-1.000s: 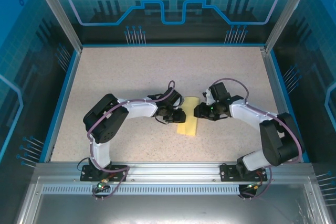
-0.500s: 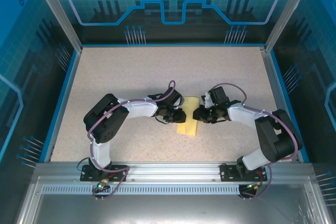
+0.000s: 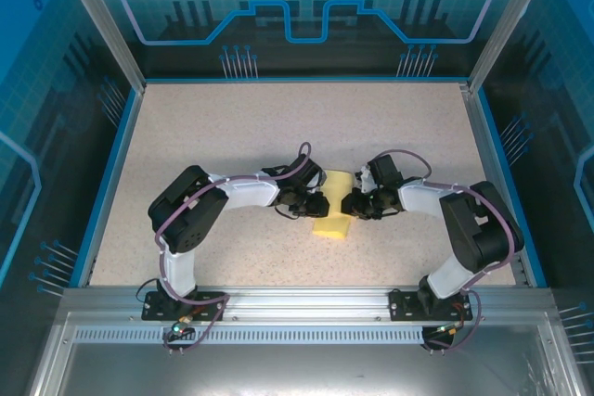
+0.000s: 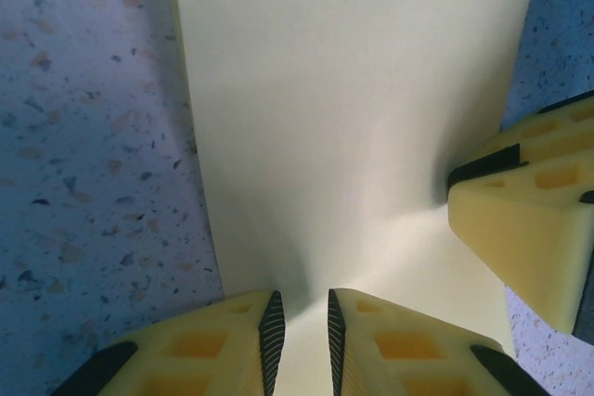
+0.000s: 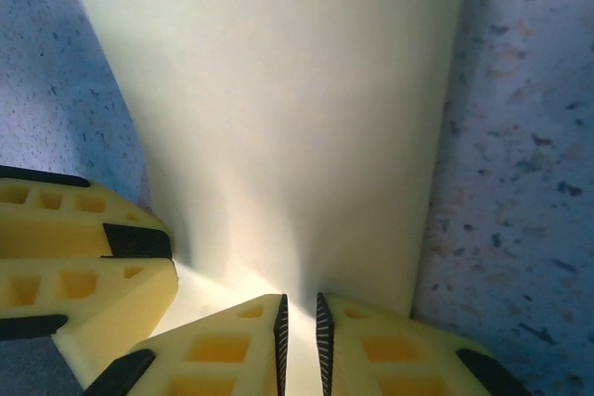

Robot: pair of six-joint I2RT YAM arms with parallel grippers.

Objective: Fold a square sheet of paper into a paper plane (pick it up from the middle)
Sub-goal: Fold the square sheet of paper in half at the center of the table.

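Squarely between left claw point(image 4: 302, 320) and right claw point(image 5: 300, 320), paper point(image 4: 353, 90), an edge inside each.

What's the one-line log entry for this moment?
left gripper: pinching paper | right gripper: pinching paper | paper: narrow strip on table

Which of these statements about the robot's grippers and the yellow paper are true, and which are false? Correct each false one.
1. The paper sits between the left gripper and the right gripper. True.
2. The left gripper's jaws stand wide open. False: they are nearly closed, pinching the paper's edge.
3. The right gripper pinches the paper too. True.
4. The paper is crumpled into a ball. False: it is smooth, puckered only slightly where it is gripped.
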